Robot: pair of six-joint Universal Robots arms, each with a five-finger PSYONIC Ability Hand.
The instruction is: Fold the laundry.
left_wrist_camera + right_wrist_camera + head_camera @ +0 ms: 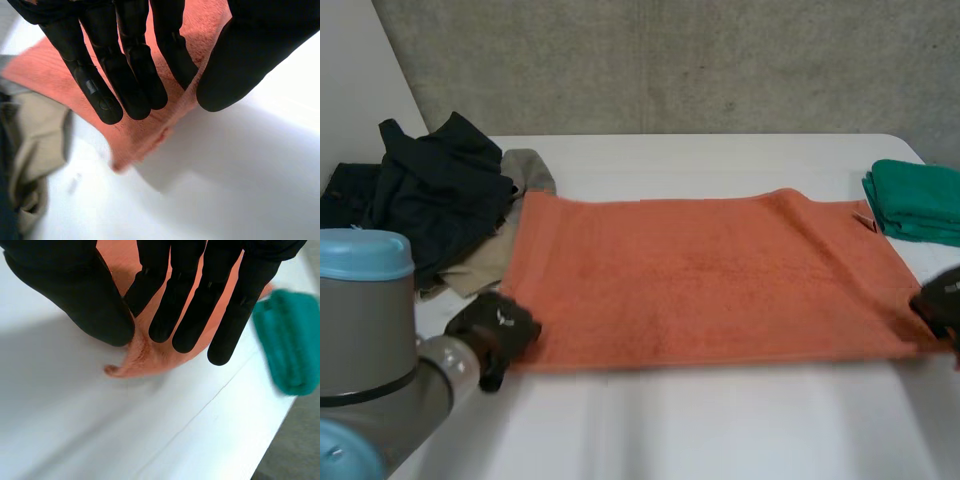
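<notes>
Fingers (pixel 135 90) of the left hand (pixel 125 30) are reaching out straight over the orange towel (pixel 50 75) and pinching its near edge against the thumb (pixel 250 55), so the towel's corner is hanging just off the table (pixel 240 190) beyond the fingertips, with a beige garment (pixel 35 135) lying close beside it. Turning to the right wrist view, the right hand (pixel 200 260) is doing the same at the other end: its straight fingers (pixel 195 315) and thumb (pixel 80 295) are squeezing a small ridge of towel between them, and a folded green cloth (pixel 290 345) is sitting just past the fingertips. From the head view, the towel is lying spread flat across the middle of the table, the left hand gripping its 7 o'clock corner and the right hand its 4 o'clock corner. The green cloth at 2 o'clock is looking finished, while the towel is not yet showing any fold and a dark pile of clothes (pixel 440 190) at 10 o'clock is waiting, so most of the work is probably remaining. Bare table is running along 6 o'clock and beyond the far edge toward 12 o'clock, giving room to carry the corners forward; the sides are looking tighter, with the garments crowding the left edge and the green cloth nearly touching the far right corner.
</notes>
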